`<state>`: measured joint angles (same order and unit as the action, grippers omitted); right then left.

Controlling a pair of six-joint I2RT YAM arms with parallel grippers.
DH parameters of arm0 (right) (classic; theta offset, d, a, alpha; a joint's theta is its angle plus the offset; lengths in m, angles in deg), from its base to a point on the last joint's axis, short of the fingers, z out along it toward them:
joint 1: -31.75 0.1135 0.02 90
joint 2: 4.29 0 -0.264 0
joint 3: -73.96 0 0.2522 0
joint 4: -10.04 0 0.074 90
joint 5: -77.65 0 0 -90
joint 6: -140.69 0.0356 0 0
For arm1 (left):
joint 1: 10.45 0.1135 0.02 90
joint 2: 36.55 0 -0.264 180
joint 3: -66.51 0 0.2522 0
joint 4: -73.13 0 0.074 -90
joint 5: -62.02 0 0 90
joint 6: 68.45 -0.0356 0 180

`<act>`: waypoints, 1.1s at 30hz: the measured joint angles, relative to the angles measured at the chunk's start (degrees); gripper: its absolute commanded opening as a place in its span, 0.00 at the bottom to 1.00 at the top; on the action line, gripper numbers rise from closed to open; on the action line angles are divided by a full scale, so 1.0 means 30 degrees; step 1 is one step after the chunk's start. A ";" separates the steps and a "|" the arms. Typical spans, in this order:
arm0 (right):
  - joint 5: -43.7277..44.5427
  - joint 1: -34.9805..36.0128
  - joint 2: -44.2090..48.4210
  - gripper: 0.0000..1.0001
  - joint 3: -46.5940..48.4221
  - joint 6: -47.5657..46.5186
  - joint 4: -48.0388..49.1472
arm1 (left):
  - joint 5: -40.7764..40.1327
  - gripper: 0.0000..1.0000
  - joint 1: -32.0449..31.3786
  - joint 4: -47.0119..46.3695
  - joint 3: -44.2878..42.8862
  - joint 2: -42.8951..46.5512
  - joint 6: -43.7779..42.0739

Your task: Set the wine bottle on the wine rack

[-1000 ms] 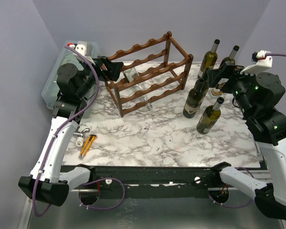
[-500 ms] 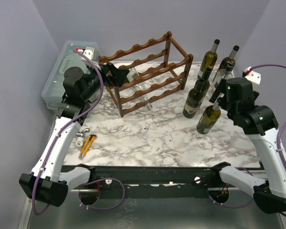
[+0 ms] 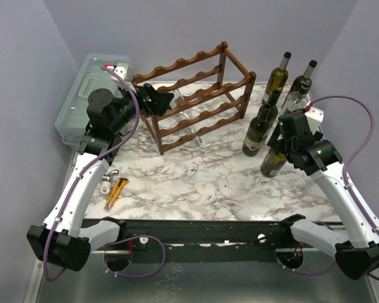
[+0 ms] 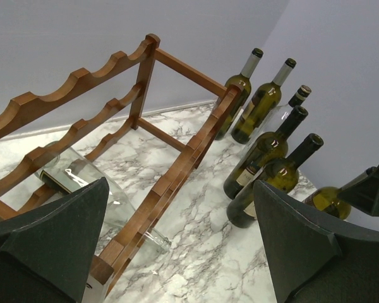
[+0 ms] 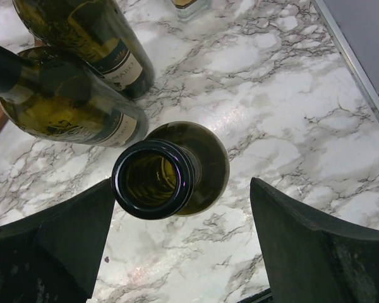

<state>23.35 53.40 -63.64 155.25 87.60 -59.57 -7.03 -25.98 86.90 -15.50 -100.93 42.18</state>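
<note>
Over the marble surface (image 3: 208, 183), from the top camera, I see the wine rack (image 3: 199, 95) standing at the back left. A clear bottle (image 3: 180, 108) lies in its lower tier. My left arm reaches to the rack's left end, beside the pale green box (image 3: 79, 95). My right arm hangs above the wine bottle (image 3: 273, 163), the nearest of the upright bottles (image 3: 260, 129) at the right, well apart from the rack.

From the left wrist, the left jaws are spread wide with nothing between them, the rack just ahead.

From the right wrist, the right jaws are spread either side of the wine bottle's open mouth. One side stands clearly apart. The other sits close to the rim, and I cannot tell whether it touches.
</note>
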 measured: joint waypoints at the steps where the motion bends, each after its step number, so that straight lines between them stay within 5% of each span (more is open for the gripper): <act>1: 0.0022 0.0000 0.0000 0.89 -0.0117 0.0022 0.0175 | 0.0044 0.97 0.0000 -0.0066 0.0007 -0.0058 0.0000; 13: 0.0270 0.0000 -0.0058 0.75 -0.1005 -0.1530 0.2295 | 0.0874 0.97 -0.0051 -0.0372 0.0233 -0.1042 0.0291; 17: -0.0328 0.0000 -0.0255 0.61 -0.1056 -0.2623 0.2892 | 0.1260 0.98 -0.0124 -0.0612 0.0233 -0.1275 0.0415; 22: -0.1712 -0.0007 0.0044 0.23 -0.1413 -0.3898 0.3716 | 0.1902 0.98 -0.0335 -0.0882 0.0277 -0.1661 0.0430; 25: -0.2645 -0.0117 0.0197 0.09 -0.1494 -0.4481 0.3942 | 0.2317 0.98 -0.0707 -0.1064 0.0350 -0.1756 0.0415; 33: -0.8393 -0.0131 0.0503 0.01 -0.1486 -0.4925 0.4277 | 0.3264 0.98 -0.2455 -0.1574 0.0430 -0.2120 0.0255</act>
<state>-1.82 53.01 -62.14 150.79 72.83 -46.74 2.77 -33.35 82.18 -14.21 -107.29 42.94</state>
